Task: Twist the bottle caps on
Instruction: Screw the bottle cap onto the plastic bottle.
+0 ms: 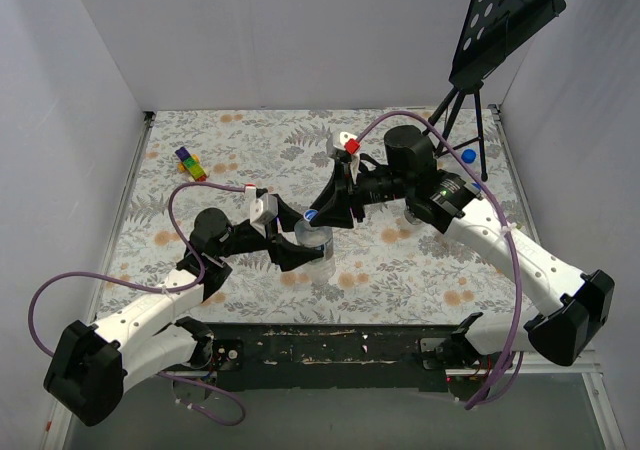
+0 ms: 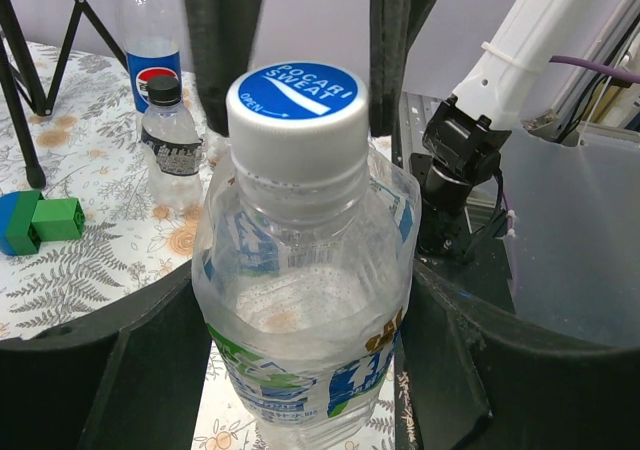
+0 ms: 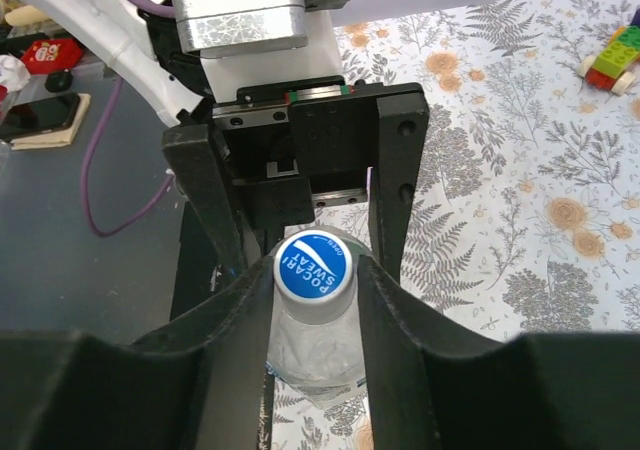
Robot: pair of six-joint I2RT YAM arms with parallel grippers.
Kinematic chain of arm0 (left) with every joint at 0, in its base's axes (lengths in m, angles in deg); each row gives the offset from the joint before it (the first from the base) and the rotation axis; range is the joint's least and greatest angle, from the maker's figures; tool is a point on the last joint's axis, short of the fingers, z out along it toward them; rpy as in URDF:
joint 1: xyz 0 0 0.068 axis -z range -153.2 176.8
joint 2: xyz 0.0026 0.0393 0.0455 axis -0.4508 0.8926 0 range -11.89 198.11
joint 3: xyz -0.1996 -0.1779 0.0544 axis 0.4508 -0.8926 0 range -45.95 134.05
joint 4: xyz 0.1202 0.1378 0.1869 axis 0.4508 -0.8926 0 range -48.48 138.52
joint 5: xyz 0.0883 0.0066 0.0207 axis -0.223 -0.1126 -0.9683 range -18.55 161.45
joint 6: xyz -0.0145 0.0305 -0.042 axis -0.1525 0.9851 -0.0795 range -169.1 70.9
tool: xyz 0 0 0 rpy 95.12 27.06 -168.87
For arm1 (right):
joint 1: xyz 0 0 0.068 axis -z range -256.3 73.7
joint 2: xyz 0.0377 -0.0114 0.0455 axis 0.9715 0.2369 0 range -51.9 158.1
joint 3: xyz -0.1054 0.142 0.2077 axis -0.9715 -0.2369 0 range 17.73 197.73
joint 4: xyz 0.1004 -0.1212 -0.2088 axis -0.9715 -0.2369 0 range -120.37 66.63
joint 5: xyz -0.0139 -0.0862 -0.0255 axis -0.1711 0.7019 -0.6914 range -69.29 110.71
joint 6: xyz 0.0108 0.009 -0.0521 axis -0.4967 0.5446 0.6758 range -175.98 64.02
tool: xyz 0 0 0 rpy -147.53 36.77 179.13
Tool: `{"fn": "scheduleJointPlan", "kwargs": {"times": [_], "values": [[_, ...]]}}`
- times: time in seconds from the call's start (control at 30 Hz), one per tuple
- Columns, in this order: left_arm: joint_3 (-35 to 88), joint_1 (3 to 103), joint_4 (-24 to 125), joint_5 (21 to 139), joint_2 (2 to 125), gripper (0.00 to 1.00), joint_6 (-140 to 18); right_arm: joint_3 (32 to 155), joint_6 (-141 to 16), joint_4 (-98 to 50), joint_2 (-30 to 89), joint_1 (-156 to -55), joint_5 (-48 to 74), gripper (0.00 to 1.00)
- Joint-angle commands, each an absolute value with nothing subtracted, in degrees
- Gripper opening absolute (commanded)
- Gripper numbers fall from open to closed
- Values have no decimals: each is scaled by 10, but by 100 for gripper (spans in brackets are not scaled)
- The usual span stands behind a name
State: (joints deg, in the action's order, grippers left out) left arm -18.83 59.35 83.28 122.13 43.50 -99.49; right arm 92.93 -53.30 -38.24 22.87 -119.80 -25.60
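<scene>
A clear bottle [image 2: 300, 300] with a blue-and-white label is held upright in the air above mid-table, squeezed at its body by my left gripper [image 2: 300, 370], which is shut on it. On its neck sits a white bottle cap [image 3: 312, 267] with a blue top. From the side, my right gripper [image 3: 312, 280] straddles that cap, with its fingers [image 3: 395, 300] pressed against the cap's two sides. In the top view the two grippers meet at the bottle [image 1: 316, 242]. Two more bottles stand behind it. One is a Pepsi bottle [image 2: 152, 50] with a blue cap, the other a small bottle [image 2: 170, 145] with a black cap.
A green and blue toy block [image 2: 40, 220] lies left of the held bottle. Multicoloured blocks [image 1: 190, 162] lie at the far left of the mat. A black music stand's tripod [image 1: 470, 105] stands at the back right, with a loose blue cap [image 1: 468, 155] by its foot.
</scene>
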Motion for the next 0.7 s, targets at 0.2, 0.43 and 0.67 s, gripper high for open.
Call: {"fn": "scheduleJointPlan", "kwargs": {"times": [0.2, 0.43, 0.67], "values": [[-160, 591, 818, 1237, 425, 0, -993, 979, -494, -447, 253, -1198, -280, 19], [-139, 590, 772, 1265, 435, 0, -979, 1042, -429, -546, 281, -1199, -273, 13], [-122, 590, 732, 1278, 451, 0, -961, 1091, -388, -634, 305, -1199, -258, 13]]}}
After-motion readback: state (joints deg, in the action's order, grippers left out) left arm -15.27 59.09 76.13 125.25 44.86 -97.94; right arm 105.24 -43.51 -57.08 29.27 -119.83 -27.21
